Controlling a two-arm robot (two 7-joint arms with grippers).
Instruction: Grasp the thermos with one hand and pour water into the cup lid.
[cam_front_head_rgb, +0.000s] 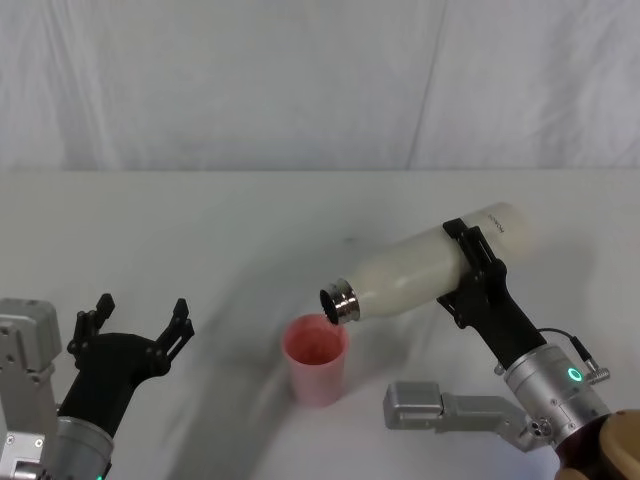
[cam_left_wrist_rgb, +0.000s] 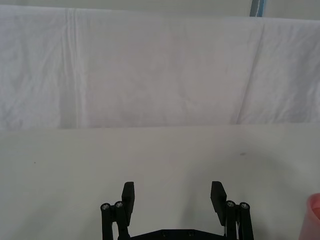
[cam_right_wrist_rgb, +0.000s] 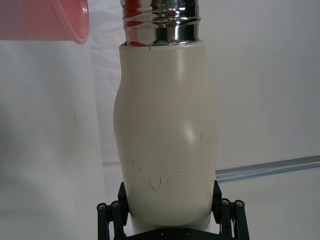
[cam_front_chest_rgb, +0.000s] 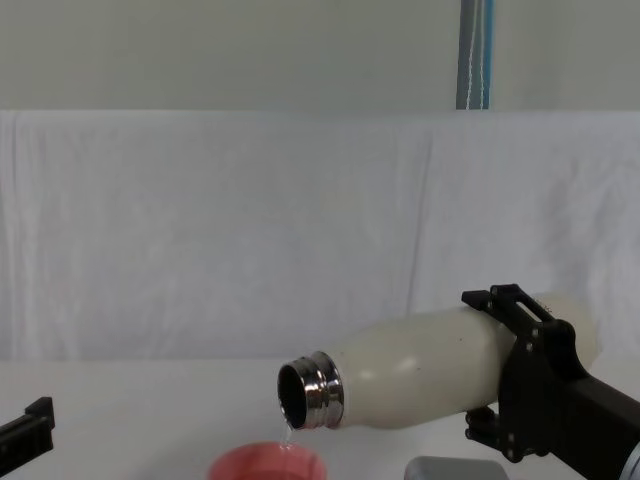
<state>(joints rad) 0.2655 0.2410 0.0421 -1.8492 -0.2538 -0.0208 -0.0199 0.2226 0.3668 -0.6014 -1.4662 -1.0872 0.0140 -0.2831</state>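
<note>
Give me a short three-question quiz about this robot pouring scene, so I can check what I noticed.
1. True or false: the thermos stands upright on the table.
2. Which gripper holds the thermos: A) the left gripper B) the right gripper?
3. Fill in: the thermos's steel neck hangs just above the pink ____.

Key:
1. False; it is tilted nearly level, lifted off the table.
2. B; the left gripper rests open, apart from both.
3. cup lid; a thin trickle leaves the neck in the chest view.
</note>
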